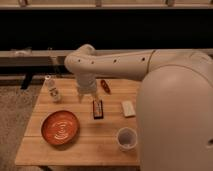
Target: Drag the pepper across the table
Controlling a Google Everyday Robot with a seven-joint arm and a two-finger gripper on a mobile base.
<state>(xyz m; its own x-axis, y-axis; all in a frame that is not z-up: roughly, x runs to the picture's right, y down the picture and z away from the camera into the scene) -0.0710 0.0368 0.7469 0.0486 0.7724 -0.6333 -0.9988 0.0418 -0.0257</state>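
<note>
The pepper (105, 86) is a small slim red thing lying on the light-wood table (85, 147) near its far edge, just right of my arm. My gripper (86, 96) hangs below the white arm's wrist, over the table a little left of the pepper and above the dark block. It is apart from the pepper.
A dark rectangular block with a pale stripe (98, 108) lies mid-table. A round orange plate (60, 127) sits front left. A white bottle (52, 89) stands at the far left. A pale bar (128, 108) and a clear cup (127, 138) sit right, next to my white body.
</note>
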